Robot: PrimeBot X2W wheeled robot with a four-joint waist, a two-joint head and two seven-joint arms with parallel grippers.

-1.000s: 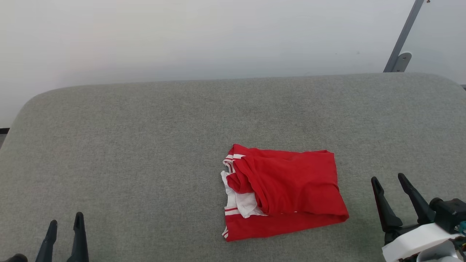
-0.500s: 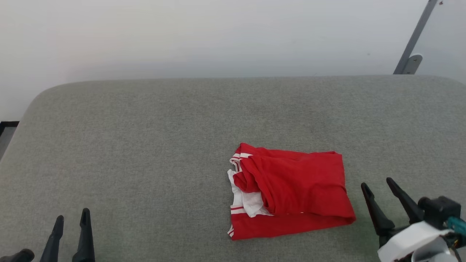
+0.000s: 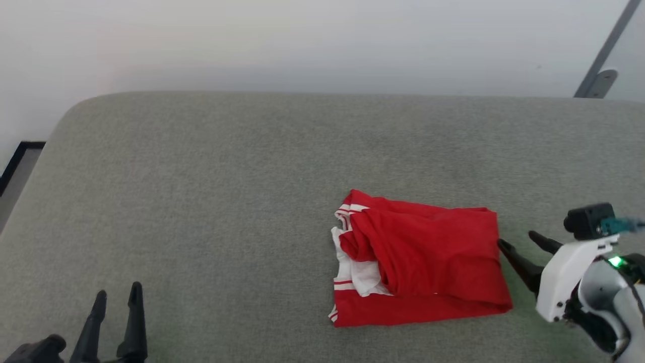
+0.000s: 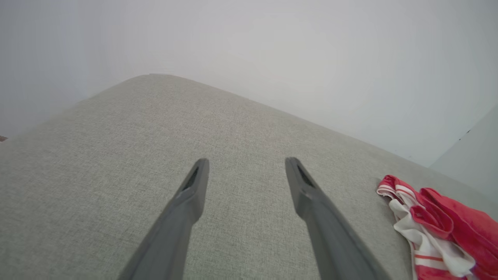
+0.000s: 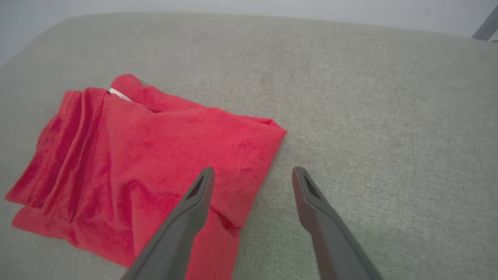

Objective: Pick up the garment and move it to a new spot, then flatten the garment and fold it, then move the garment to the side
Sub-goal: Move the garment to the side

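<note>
The bright red soft fabric shirt with white sleeve ends and striped trim (image 3: 423, 262) lies loosely folded on the grey fabric-covered bench (image 3: 227, 176), right of the middle and toward the near edge, with its white parts on its left side. The right tool (image 3: 516, 239) is spread wide and empty, one fingertip just at the shirt's right edge. In the right wrist view that finger sits over the red cloth and the other over bare bench. The left tool (image 3: 119, 289) is also wide open and empty, well apart at the near left.

The risk, as I judge it, is a shallow bite. If the tool closes here it may catch only the top layer, so the fold opens and the lower layers trail when lifted. A low approach could instead push the edge and bunch the shirt leftward.

Compared with a second ago, the head camera has swung, shifting the whole scene rightward. Relative to the shirt, the right tool has moved from well apart to right at its edge, and its wrist has turned. The shirt's shape is unchanged.
</note>
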